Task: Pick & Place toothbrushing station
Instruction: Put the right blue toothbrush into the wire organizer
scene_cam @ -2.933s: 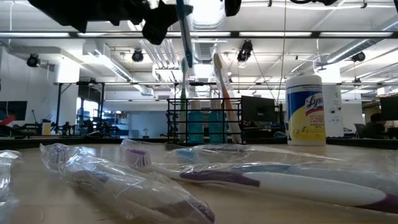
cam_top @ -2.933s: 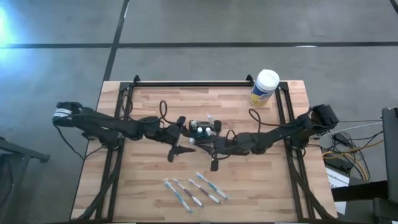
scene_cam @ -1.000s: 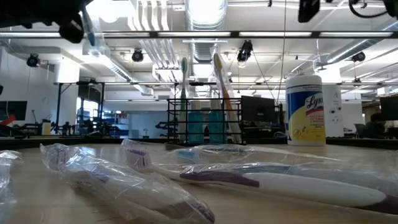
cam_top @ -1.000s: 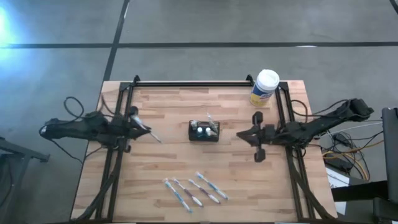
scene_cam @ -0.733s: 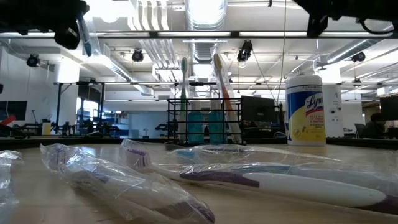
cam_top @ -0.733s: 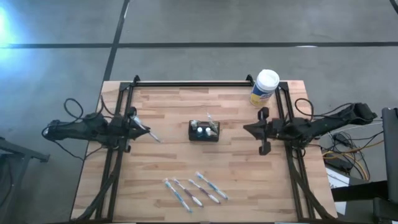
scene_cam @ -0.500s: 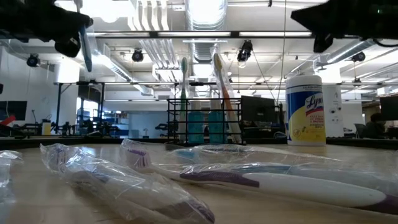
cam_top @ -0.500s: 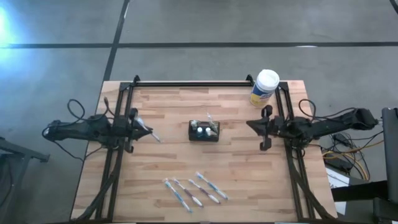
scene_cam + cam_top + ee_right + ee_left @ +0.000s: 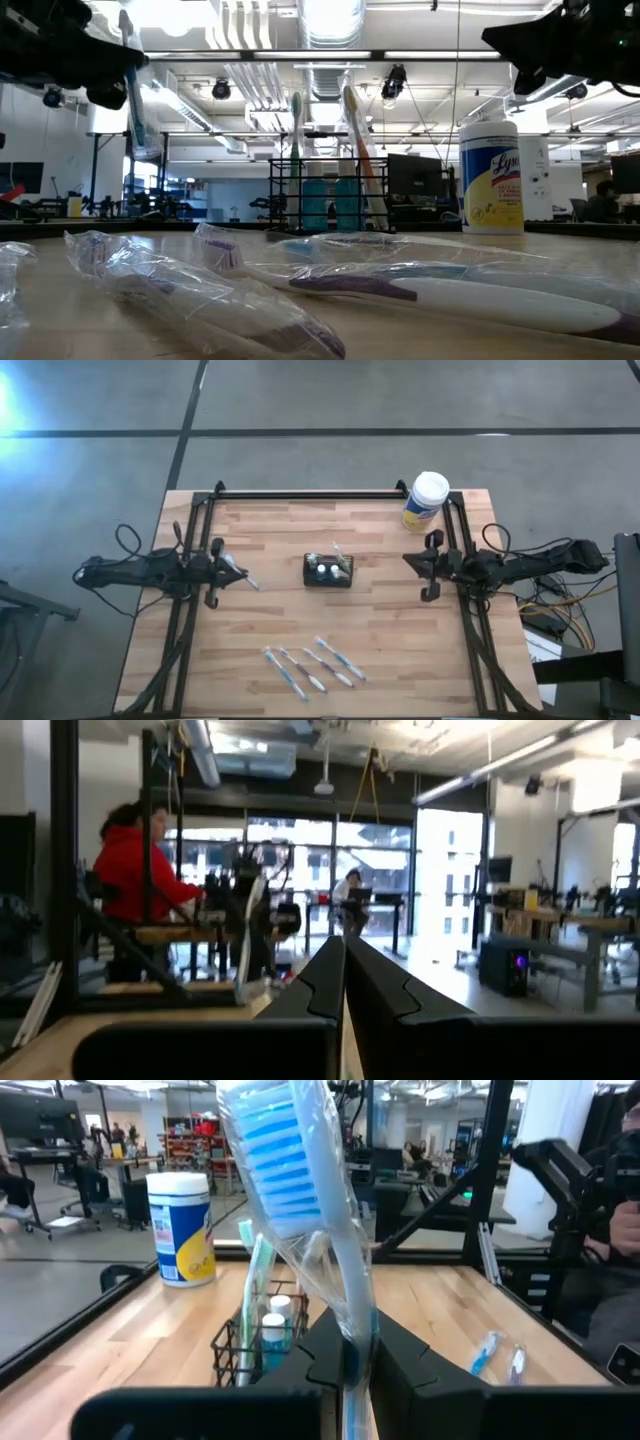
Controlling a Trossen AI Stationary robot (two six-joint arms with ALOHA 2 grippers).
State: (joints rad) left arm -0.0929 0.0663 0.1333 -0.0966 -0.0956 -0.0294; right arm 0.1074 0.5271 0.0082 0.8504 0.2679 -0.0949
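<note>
The black wire-mesh basket [image 9: 328, 571] stands at the table's middle, with two white-capped bottles of blue liquid and upright toothbrushes [image 9: 356, 150] in it. Several wrapped toothbrushes [image 9: 310, 665] lie flat near the front edge. Over the table's left edge, my left gripper [image 9: 228, 568] is shut on a blue toothbrush in clear wrap [image 9: 300, 1190]. My right gripper [image 9: 410, 558] hovers over the right edge, shut and holding nothing; its closed fingers [image 9: 343, 982] show in the right wrist view. My left gripper pinches the wrapped toothbrush by its handle [image 9: 356, 1342] between the two fingers. The fingers lie about level and point toward the table's right. The bristle end [image 9: 285, 1165] sticks out free beyond the fingers, and the brush [image 9: 130, 95] is lifted clear of the table.
A white-lidded, yellow-labelled canister [image 9: 425, 500] stands at the far right corner. Black frame rails [image 9: 190, 610] run along both sides and the far edge. Bare wood lies between the basket and the loose toothbrushes. A person in red [image 9: 135, 870] is in the room beyond.
My right gripper has drawn back toward the table's right edge and a little toward the far edge, now holding nothing. My left gripper has drawn back to the left edge; its toothbrush now hangs lower and stands more upright in the low view.
</note>
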